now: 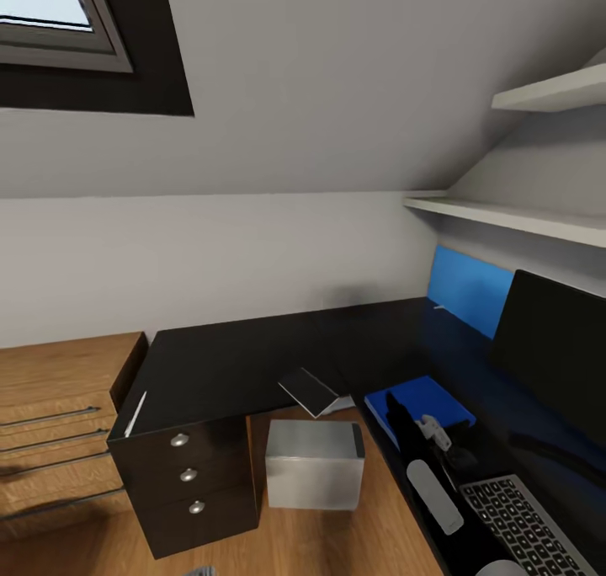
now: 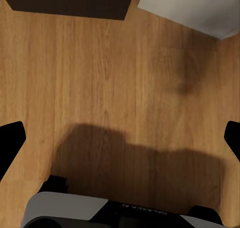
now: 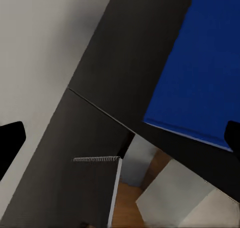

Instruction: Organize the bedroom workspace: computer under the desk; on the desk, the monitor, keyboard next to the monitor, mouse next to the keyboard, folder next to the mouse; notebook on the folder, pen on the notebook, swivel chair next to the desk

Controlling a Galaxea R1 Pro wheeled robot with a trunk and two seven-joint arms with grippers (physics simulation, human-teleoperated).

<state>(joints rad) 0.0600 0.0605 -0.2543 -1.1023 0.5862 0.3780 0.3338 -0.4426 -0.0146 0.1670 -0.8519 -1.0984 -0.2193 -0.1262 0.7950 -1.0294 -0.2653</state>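
The black desk [image 1: 219, 361] fills the corner, and the light grey computer [image 1: 313, 465] stands on the floor under it. A dark notebook [image 1: 307, 391] overhangs the desk's inner edge. The blue folder [image 1: 425, 401] lies flat on the desk, with the monitor [image 1: 555, 353] behind it and the keyboard [image 1: 522, 525] nearer me. A thin white pen [image 1: 135, 414] rests at the desk's left end. My right gripper [image 1: 397, 412] hovers open over the folder's near corner; its wrist view shows folder [image 3: 200, 73], notebook [image 3: 70, 198] and computer [image 3: 185, 203]. My left gripper [image 2: 120, 138] hangs open above the wooden floor.
A wooden dresser [image 1: 59, 424] with bar handles stands left of the desk's drawer unit [image 1: 185, 475]. A blue wall panel [image 1: 467, 294] and two white shelves [image 1: 505, 214] are at the right. The left wrist view catches the drawer unit [image 2: 70, 0] and computer [image 2: 185, 5].
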